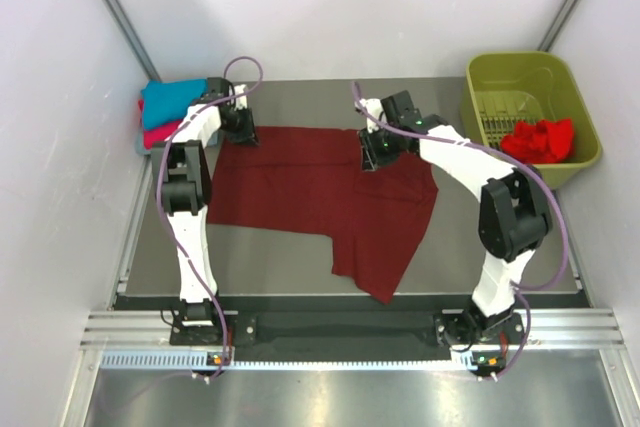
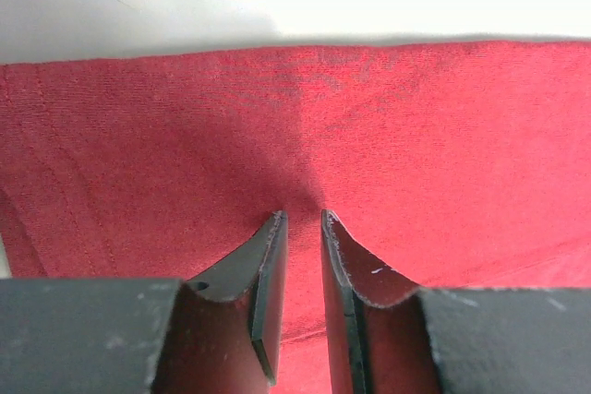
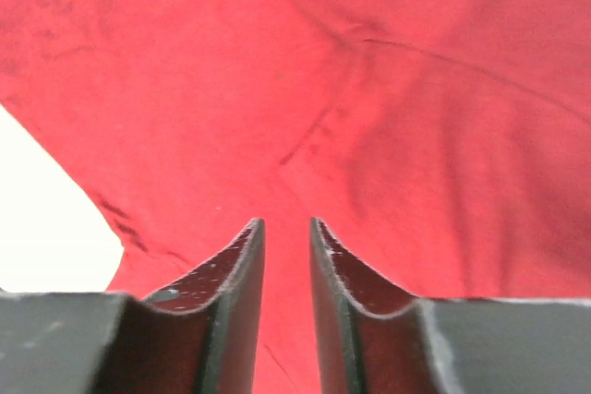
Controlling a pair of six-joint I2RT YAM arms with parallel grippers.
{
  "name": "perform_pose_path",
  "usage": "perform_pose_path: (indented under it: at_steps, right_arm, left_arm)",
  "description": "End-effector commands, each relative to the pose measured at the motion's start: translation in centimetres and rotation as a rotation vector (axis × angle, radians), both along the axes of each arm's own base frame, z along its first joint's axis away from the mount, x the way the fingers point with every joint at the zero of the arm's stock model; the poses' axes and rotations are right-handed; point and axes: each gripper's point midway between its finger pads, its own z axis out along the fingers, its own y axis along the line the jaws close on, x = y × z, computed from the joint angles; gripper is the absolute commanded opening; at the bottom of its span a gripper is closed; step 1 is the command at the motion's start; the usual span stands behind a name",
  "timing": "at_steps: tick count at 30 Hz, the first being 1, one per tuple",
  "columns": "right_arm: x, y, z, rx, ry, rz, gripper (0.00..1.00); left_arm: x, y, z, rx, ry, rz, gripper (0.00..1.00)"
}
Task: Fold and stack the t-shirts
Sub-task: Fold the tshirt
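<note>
Top external view: a maroon t-shirt (image 1: 300,182) is lying spread across the grey table (image 1: 270,257), mostly flat, with one end drooping toward the near edge on the right. The left gripper (image 1: 240,132) is pressing down at the shirt's far left corner. The right gripper (image 1: 372,155) is over the shirt near its far edge, right of the middle.

From the left wrist, the two fingers (image 2: 268,265) are standing close together with only a narrow slit between them. The cloth is lying smooth beneath their tips, so this gripper is empty over the maroon t-shirt just inside its hemmed edge. From the right wrist, the fingers (image 3: 242,274) are showing a similar narrow gap with creases running toward it (the cloth is filling nearly the whole view). They are not nipping the fabric, but I cannot tell whether they are resting on it or hovering just above it.

At the far left corner of the table, a teal t-shirt (image 1: 170,99) is lying folded on top of a pink-red t-shirt (image 1: 155,134), just beside the left arm. Well apart on the far right, a bright red t-shirt (image 1: 540,139) is sitting crumpled inside the olive-green basket (image 1: 520,59).
</note>
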Motion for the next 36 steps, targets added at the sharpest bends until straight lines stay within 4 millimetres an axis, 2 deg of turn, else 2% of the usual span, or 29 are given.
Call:
perform_pose_path:
  at_steps: [1,3,5,7,8,9,10,13,14,16,19,22,23,24,25,26,27,28,29,30,31,32,34,35,36]
  right_arm:
    - [1.4,-2.4,2.2,-0.016,-0.087,-0.086,0.34]
    - [2.4,-3.5,1.4,-0.036,-0.098,-0.125,0.41]
    - [3.6,-5.3,-0.3,-0.054,-0.072,-0.172,0.48]
    - [4.7,-5.8,-0.8,-0.027,-0.041,-0.229,0.50]
    - [5.3,-6.5,-1.9,-0.020,-0.006,-0.253,0.51]
    - [5.9,-6.6,-2.0,-0.003,0.005,-0.275,0.51]
    - [6.4,-7.4,-3.2,0.000,0.036,-0.304,0.52]
    - [7.8,-8.2,-4.0,0.043,0.070,-0.367,0.53]
    - [8.2,-8.8,-5.0,0.048,0.093,-0.383,0.54]
    - [9.2,-9.3,-5.1,0.068,0.098,-0.404,0.56]
    - [10.8,-10.6,-6.4,0.079,0.121,-0.447,0.61]
    - [12.5,-11.0,-6.2,0.092,0.099,-0.464,0.67]
    - [13.0,-11.3,-6.9,0.092,0.109,-0.473,0.68]
    - [14.3,-11.2,-6.1,0.107,0.079,-0.476,0.68]
    - [14.9,-11.5,-6.9,0.105,0.085,-0.482,0.69]
    - [16.3,-11.4,-5.9,0.118,0.050,-0.481,0.69]
    - [16.9,-11.4,-5.9,0.118,0.040,-0.480,0.69]
    - [17.3,-11.5,-7.1,0.111,0.052,-0.485,0.70]
    - [17.9,-11.6,-7.1,0.110,0.041,-0.488,0.70]
    - [19.1,-11.5,-6.1,0.120,0.006,-0.487,0.70]
    - [19.6,-11.7,-7.0,0.112,0.010,-0.492,0.70]
    - [20.7,-11.6,-6.0,0.119,-0.026,-0.492,0.70]
    - [21.6,-11.6,-6.7,0.115,-0.034,-0.493,0.71]
    - [22.1,-11.6,-6.7,0.117,-0.046,-0.497,0.71]
    - [22.9,-11.6,-6.0,0.128,-0.067,-0.505,0.71]
  left_arm:
    - [1.3,-0.1,4.2,-0.025,-0.104,0.001,0.27]
    - [1.1,-0.3,3.9,-0.034,-0.085,-0.002,0.27]
    - [0.9,-0.3,3.6,-0.036,-0.068,-0.001,0.27]
    - [0.8,-0.4,3.2,-0.036,-0.058,-0.004,0.27]
    - [0.6,-0.3,2.9,-0.035,-0.046,-0.003,0.27]
    - [0.5,-0.3,2.7,-0.033,-0.040,-0.005,0.27]
    - [0.6,-0.2,2.6,-0.026,-0.041,-0.006,0.27]
    - [0.3,0.2,1.7,0.003,-0.022,-0.006,0.28]
    - [0.3,0.3,1.5,0.012,-0.018,-0.006,0.29]
    - [0.2,0.7,1.0,0.042,-0.014,-0.005,0.29]
    - [0.2,0.8,0.3,0.076,-0.009,-0.011,0.30]
    - [0.7,0.9,-0.2,0.102,-0.010,-0.014,0.31]
    - [0.8,1.0,-0.9,0.108,-0.002,-0.016,0.31]
    - [1.0,1.2,-1.0,0.114,-0.004,-0.014,0.31]
    - [1.8,1.2,-0.7,0.119,-0.022,-0.017,0.31]
    - [1.9,1.4,-1.4,0.123,-0.012,-0.017,0.31]
    - [2.3,1.3,-1.4,0.126,-0.021,-0.020,0.32]
    - [3.2,1.4,-0.9,0.132,-0.043,-0.020,0.32]
    - [3.4,0.2,-1.8,0.144,-0.039,-0.041,0.32]
    - [3.8,0.3,-1.8,0.152,-0.048,-0.039,0.32]
    - [4.6,0.4,-2.0,0.158,-0.061,-0.036,0.33]
    - [5.0,0.5,-2.1,0.165,-0.065,-0.032,0.33]
    - [6.0,0.5,-1.6,0.168,-0.096,-0.031,0.34]
    - [6.4,0.4,-2.1,0.166,-0.101,-0.032,0.34]
    - [7.0,0.4,-1.7,0.163,-0.123,-0.030,0.35]
